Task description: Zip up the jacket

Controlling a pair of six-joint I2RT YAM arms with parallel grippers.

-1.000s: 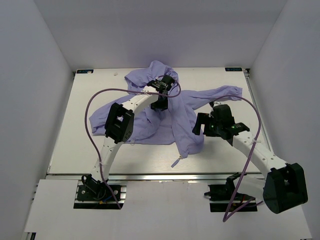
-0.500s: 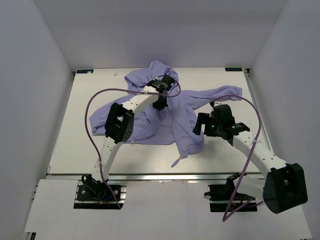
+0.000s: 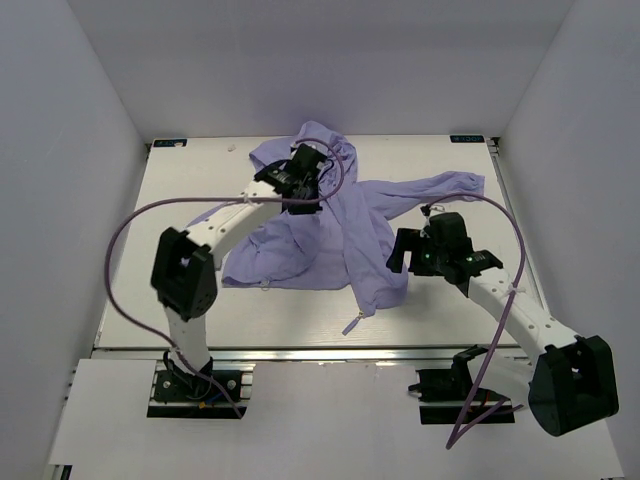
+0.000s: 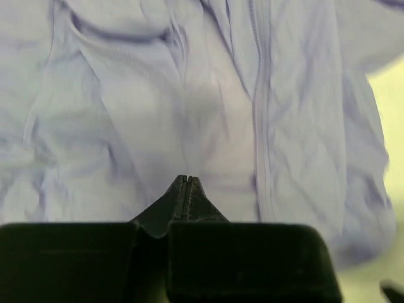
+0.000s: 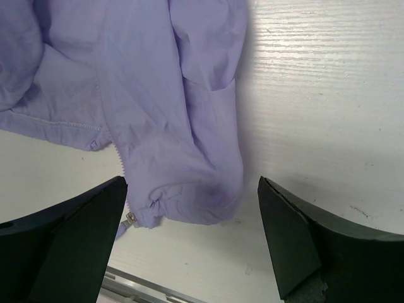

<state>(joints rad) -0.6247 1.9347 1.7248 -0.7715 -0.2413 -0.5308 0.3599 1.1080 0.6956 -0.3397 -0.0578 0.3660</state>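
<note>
The white table (image 3: 130,290) carries the whole job, and the jacket (image 3: 345,240) lies rumpled across its middle, hood toward the far edge, one sleeve trailing out to the right and the hem pointing back toward the arm bases, which puts the lower end of the zip nearest the robot; the cloth is folded over itself, so it probably needs flattening before the two front edges can be matched; the left gripper (image 3: 303,185) reaches over the upper chest just below the hood, likely to pin or draw the top of the garment taut so the front lies straight; in its wrist view the left gripper (image 4: 187,183) has its jaws pressed tight together above the fabric, with no cloth visible between the tips, though I cannot rule out a thin fold caught beneath them; the right gripper (image 3: 402,250) sits low at the right side of the hem, well placed to take the bottom corner; seen from its own wrist, the right gripper (image 5: 192,183) is spread wide with nothing held, its fingers straddling the rounded hem corner without touching it; the zipper (image 4: 255,126) runs as a straight line down the chest, and its teeth show along a bare panel edge near the hem, so I judge the lower front unfastened; the zipper pull (image 5: 129,219) dangles at that corner, just inside the left finger, the obvious next thing to grasp
</note>
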